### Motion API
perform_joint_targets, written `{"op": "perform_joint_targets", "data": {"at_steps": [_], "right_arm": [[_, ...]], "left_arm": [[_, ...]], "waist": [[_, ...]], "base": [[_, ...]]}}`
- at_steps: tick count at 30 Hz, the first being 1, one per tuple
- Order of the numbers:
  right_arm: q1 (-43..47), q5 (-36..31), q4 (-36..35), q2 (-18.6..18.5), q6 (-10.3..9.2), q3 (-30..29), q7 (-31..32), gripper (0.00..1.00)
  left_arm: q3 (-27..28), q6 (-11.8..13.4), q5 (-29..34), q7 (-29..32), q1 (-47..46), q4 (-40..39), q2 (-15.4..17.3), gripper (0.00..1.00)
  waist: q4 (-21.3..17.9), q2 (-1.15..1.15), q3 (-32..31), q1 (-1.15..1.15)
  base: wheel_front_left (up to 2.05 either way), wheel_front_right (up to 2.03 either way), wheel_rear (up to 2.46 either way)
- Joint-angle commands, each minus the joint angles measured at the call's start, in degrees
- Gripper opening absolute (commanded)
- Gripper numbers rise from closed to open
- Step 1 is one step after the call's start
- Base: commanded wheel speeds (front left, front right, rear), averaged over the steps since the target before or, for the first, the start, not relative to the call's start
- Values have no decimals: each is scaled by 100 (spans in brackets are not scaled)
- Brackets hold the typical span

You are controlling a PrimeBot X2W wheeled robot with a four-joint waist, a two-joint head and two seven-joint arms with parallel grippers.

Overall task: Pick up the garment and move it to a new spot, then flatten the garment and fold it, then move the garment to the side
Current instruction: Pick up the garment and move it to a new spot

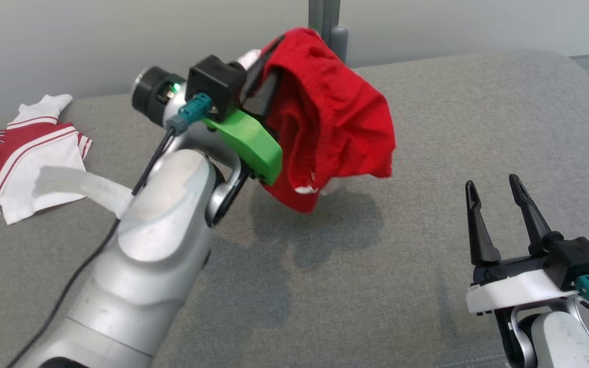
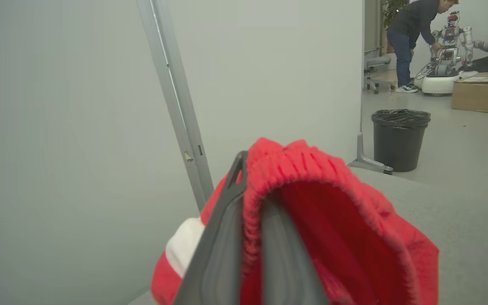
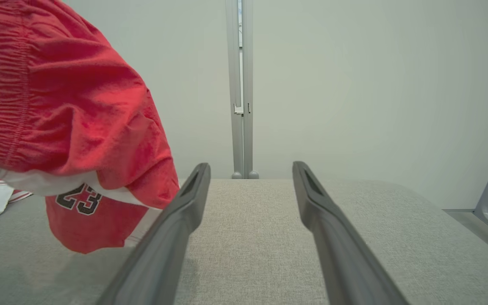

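The left hand (image 2: 254, 178) is clenched on the shorts (image 1: 335, 117). Its two dark, tapered fingers pinch the gathered elastic waistband, which bunches in ribbed folds over the fingertips. The shorts are soft red jersey with a white trim along the hem and a black number (image 3: 76, 199) on one leg. They hang in loose, rumpled folds from the raised hand, above the middle of the desk (image 1: 478, 102), and throw a blurred shadow on it. I cannot tell whether the lowest hem touches the desk.

The desk has a grey, coarse woven cover and rounded corners. The right hand (image 1: 493, 181) is released. Its long, smooth fingers stand apart and point up over the near right part of the desk, well apart from the shorts.

At the far left of the desk lies a shirt (image 1: 18, 158), red and white with striped edging, crumpled and flat. A grey metal post (image 3: 239, 84) rises against the pale wall behind the desk. In the left wrist view, a round black bin (image 2: 400, 140) stands on the floor beyond the wall.
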Motion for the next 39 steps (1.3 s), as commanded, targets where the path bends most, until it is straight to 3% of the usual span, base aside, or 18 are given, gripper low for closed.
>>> {"op": "perform_joint_targets", "data": {"at_steps": [1,7,17,24,25,26,27,32,39], "right_arm": [[55,40,-39,-22,0,-22,-16,100],[-65,21,-95,-22,0,21,-16,100],[-415,-59,-250,-22,0,64,-16,100],[-539,-90,-345,-22,0,94,-16,100],[-547,-94,-347,-22,0,100,-16,100],[-553,-99,-345,-22,0,105,-16,100],[-555,-104,-338,-22,0,107,-16,100],[-463,-138,-273,-21,0,96,-16,100],[-247,-153,-192,-22,0,32,-16,100]], "left_arm": [[-23,-6,-238,49,253,-64,-90,0],[-135,187,-682,97,646,161,-214,0],[168,609,-863,-548,409,1893,-224,0],[460,676,-1002,-726,140,3002,-135,0],[482,691,-1001,-740,104,3090,-116,27],[510,726,-988,-749,68,3157,-94,80],[556,782,-984,-759,38,3213,-72,100],[806,903,-900,-756,133,3012,58,100],[1031,899,-689,-750,770,2393,-72,100]], "waist": [[-90,-1,37,0],[-257,-1,271,0],[-656,-1,939,0],[-800,-1,1159,0],[-808,-1,1161,0],[-812,-1,1159,0],[-812,-1,1151,0],[-733,-1,998,0],[-461,-1,556,0]], "base": [[0,0,0],[0,0,0],[0,0,0],[0,0,0],[0,0,0],[0,0,0],[0,0,0],[0,0,0],[0,0,0]]}}
